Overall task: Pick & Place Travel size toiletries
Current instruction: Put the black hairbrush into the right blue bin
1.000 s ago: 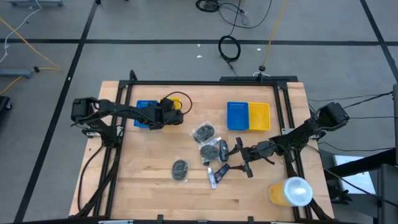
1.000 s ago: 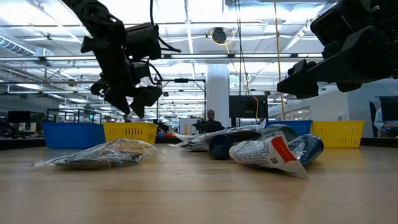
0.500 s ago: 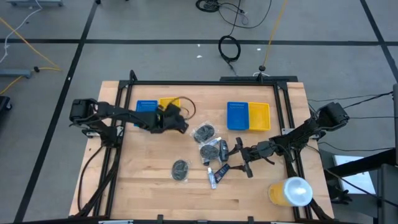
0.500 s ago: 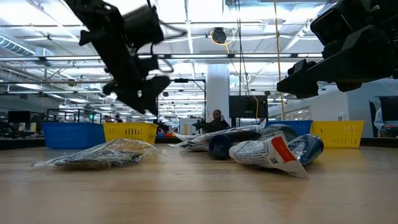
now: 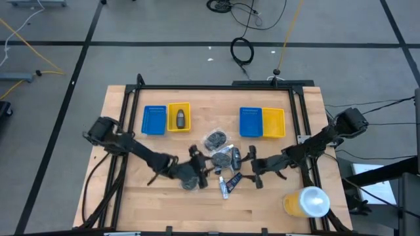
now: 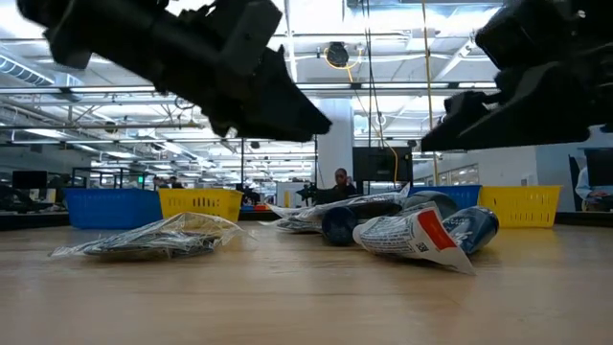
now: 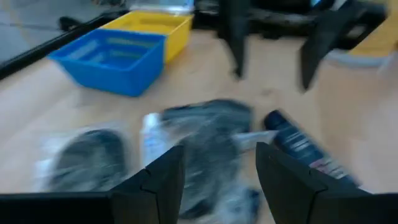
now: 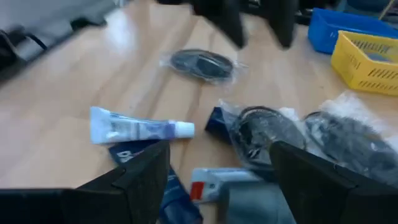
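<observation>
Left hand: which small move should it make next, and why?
Probably lower the open left hand onto the wrapped disc just under it and close. One dark piece already lies in the yellow tray; this hand carries nothing.

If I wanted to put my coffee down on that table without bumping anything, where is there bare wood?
The bare wooden tabletop is free along its front edge, up to the big yellow cylinder with the white top. A gap also lies between the left yellow tray and the right blue tray. The middle is crowded: wrapped toiletries and both arms.
</observation>
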Tool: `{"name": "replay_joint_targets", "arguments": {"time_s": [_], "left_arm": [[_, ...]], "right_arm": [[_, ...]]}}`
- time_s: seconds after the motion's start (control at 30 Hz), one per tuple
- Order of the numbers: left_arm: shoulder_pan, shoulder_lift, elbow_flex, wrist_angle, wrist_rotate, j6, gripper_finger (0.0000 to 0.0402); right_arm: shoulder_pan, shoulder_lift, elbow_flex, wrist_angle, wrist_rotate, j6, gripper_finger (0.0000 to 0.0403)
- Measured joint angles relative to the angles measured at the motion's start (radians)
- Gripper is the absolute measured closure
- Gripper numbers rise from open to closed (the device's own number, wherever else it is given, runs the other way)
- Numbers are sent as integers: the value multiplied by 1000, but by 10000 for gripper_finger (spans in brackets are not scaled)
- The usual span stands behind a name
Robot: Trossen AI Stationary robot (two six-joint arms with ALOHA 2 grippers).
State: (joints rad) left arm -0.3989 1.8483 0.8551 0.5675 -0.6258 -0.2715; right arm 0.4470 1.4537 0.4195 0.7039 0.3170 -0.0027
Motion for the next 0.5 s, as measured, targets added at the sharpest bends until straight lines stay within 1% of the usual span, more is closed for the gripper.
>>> {"name": "replay_joint_targets", "arguments": {"time_s": [0.1, 0.17, 0.2, 0.3, 0.4, 0.5], "left_arm": [[0, 61, 0, 120, -2, -28, 211], [15, 73, 0, 133, -4, -40, 211], [25, 74, 0, 127, -5, -52, 211], [53, 64, 0, 57, -8, -117, 211], [77, 47, 0, -44, -9, -202, 211], [91, 37, 0, -132, -11, -268, 211]], "right_arm": [[0, 14, 112, -223, 47, -44, 135], [0, 29, 175, -341, 80, -86, 135], [-1, 42, 205, -379, 79, -115, 135], [-5, 89, 277, -437, 76, -229, 135], [-21, 158, 322, -441, 76, -339, 135], [-42, 221, 351, -452, 80, -408, 136]]}}
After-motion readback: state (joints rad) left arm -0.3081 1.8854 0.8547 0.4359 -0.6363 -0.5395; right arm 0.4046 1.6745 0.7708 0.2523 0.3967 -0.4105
